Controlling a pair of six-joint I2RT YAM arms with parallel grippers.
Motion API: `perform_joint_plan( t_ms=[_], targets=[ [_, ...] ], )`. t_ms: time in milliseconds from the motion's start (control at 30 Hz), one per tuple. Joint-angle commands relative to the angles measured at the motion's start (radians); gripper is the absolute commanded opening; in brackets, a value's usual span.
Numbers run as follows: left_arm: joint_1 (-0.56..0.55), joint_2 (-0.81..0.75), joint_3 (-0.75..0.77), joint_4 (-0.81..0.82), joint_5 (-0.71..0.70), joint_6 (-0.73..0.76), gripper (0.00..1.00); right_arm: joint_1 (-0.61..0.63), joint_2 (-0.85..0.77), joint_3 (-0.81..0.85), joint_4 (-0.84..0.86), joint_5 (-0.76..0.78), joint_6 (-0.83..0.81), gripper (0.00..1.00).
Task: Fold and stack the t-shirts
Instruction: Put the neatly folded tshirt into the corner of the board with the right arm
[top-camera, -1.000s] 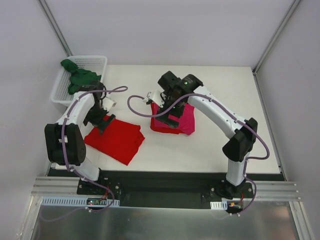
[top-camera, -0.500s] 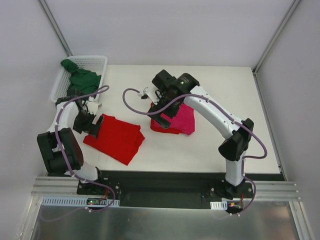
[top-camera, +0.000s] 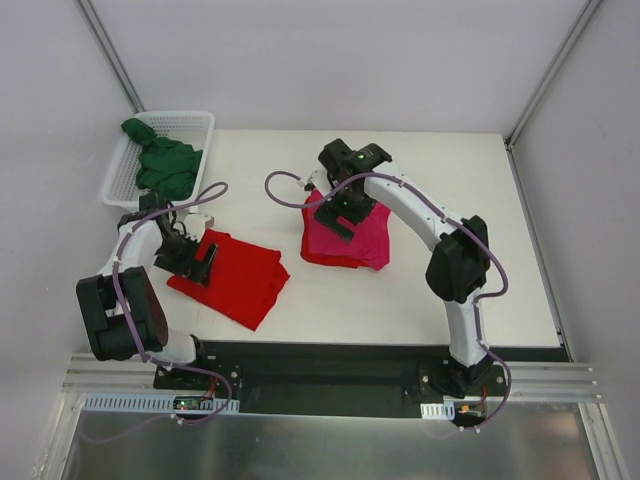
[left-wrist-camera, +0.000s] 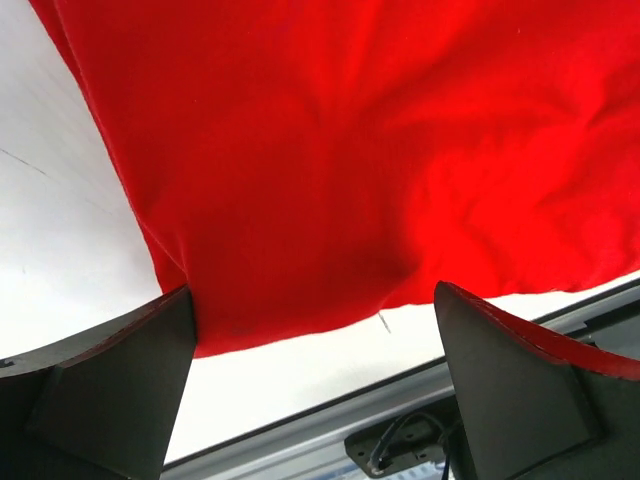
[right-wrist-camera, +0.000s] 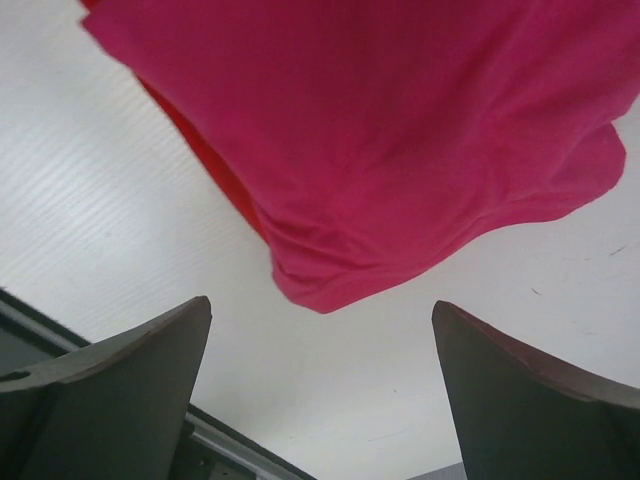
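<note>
On the table (top-camera: 430, 290), a red tee (top-camera: 245, 285) lies left and a pink tee (top-camera: 368, 245) lies centre.
Only the top view shows the green tee (top-camera: 165, 165), heaped in the basket (top-camera: 195, 120) at far left. It also places the left gripper (top-camera: 203, 262) over the red tee's left edge and the right gripper (top-camera: 335, 217) over the pink tee. The wrist views show both jaws spread wide, holding nothing, and a red layer under the pink tee's edge.
</note>
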Motion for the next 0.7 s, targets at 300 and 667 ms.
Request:
perform_joint_plan(
  t_ms=[300,667],
  targets=[
    [0.0,-0.081,-0.109,0.054,0.059,0.001,0.99,-0.082,0.074,-0.013,0.304,-0.02,-0.18,0.96],
    [0.002,-0.103,-0.138,0.059,0.051,-0.041,1.0,-0.057,0.158,0.009,0.258,-0.196,-0.174,0.96]
  ],
)
